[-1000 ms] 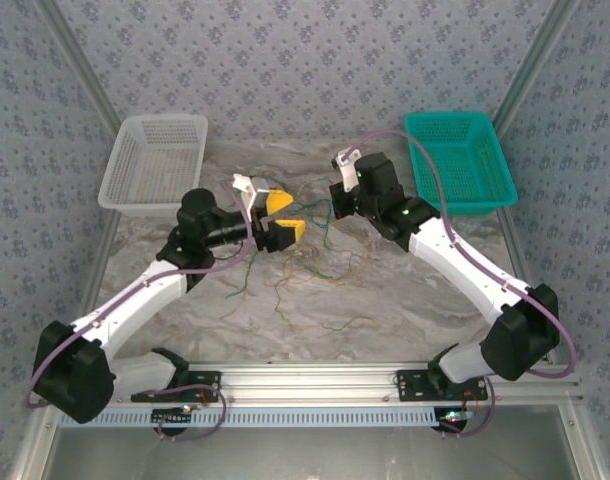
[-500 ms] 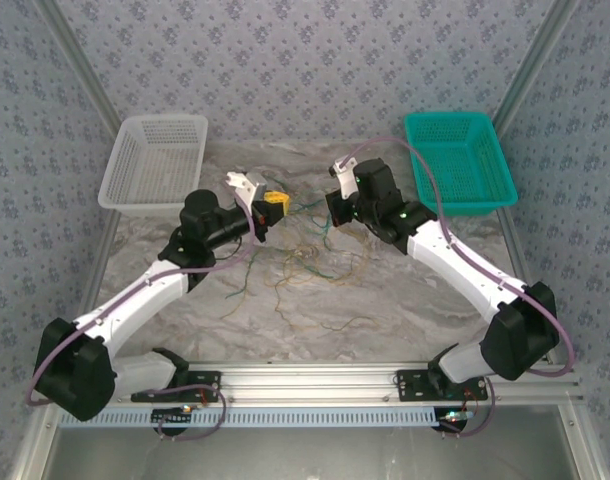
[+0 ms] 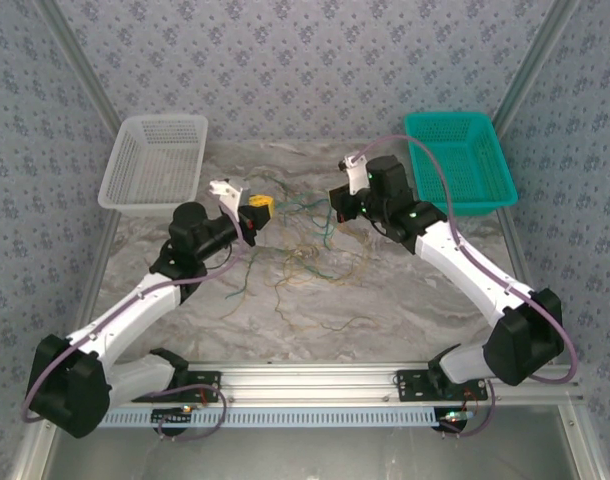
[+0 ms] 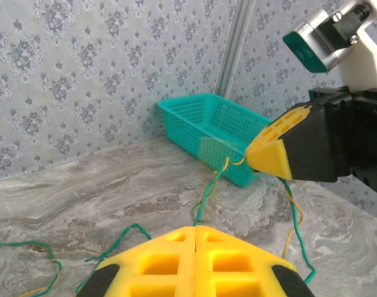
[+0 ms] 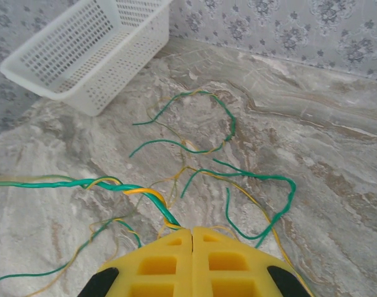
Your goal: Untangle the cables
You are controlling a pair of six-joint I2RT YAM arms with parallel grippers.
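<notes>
Your left gripper [image 4: 194,229] and right gripper [image 5: 192,231] are each clenched on a green-and-yellow strand of the cables [image 3: 307,258]. They hold it raised between them, likely so you can stretch its twist open. The other loops lie slack on the table [image 3: 395,305].

Table top [image 3: 405,300] is seen as smooth, faintly matt marble-look stone, white basket [image 3: 113,165] and teal basket [image 4: 194,133] are made of perforated plastic, cables [image 5: 262,179] are coated in smooth plastic, left gripper fingers [image 4: 154,263] are moulded in matt yellow plastic, rail [image 3: 315,378] is pale metal.
</notes>
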